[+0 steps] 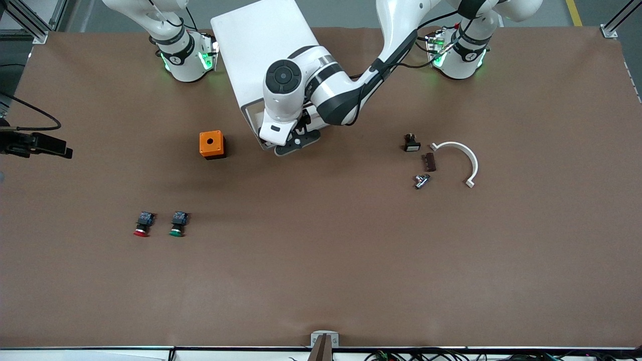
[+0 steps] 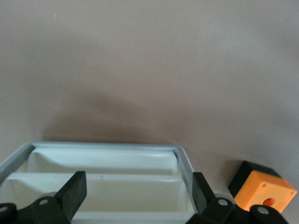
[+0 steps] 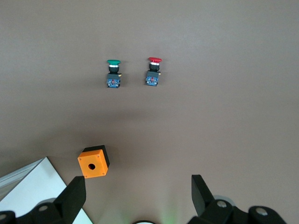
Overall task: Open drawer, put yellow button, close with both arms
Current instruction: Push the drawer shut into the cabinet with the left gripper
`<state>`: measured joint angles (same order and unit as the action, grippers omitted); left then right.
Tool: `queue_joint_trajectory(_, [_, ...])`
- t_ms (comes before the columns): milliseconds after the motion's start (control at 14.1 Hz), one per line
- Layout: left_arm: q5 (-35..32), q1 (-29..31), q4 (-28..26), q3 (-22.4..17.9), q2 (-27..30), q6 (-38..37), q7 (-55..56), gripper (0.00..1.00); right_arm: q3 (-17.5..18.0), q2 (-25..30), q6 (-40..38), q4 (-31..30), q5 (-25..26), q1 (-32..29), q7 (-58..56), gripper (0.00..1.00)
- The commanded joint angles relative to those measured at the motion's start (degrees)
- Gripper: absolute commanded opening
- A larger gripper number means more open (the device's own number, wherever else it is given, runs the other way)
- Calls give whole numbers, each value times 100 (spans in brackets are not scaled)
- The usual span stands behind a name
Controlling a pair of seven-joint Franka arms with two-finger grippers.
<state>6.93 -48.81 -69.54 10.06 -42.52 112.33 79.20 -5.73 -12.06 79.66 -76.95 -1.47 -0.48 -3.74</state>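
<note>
Now: left gripper (image 2: 138,186) over drawer (image 2: 107,145), fingers apart, nothing held. Drawer pulled out at cabinet (image 1: 258,45) front, tray showing. Orange box (image 1: 211,144) at drawer's 9 o'clock in front view. Right gripper (image 3: 138,191) over table, fingers apart, empty.

A robotics laboratory: two white robot arms (image 1: 321,85) are bolted at one edge of a wide table (image 1: 321,281) covered in brown sheeting, with aluminium framing (image 1: 30,25) at its corners, loose cables (image 1: 426,355) along the front edge and a painted yellow floor line (image 1: 573,12) nearby.
</note>
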Motion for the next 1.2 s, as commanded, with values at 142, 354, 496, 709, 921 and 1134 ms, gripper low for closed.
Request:
queue_joint_trajectory(142, [730, -164, 46, -13, -81, -45, 87, 100, 54, 362, -161, 57, 60, -92, 14, 100])
queue_joint_trajectory(354, [1134, -155, 37, -13, -89, -45, 87, 100, 72, 389, -372, 40, 129, -216, -162, 100])
queue_joint_trajectory(496, [1398, -155, 37, -13, -107, -36, 96, 100, 54, 415, -538, 49, 34, -268, -83, 100])
queue_joint_trajectory(709, [1846, -129, 37, -22, -186, -36, 96, 100, 63, 476, -785, -74, -2, -347, -30, 100])
queue_joint_trajectory(921, [1891, -85, 46, -22, -195, -36, 87, 100, 98, 678, -549, -145, -11, -243, -30, 100])
queue_joint_trajectory(1134, [1882, -59, 37, -48, -195, -36, 79, 100, 54, 1335, 117, -976, -2, 118, -30, 100])
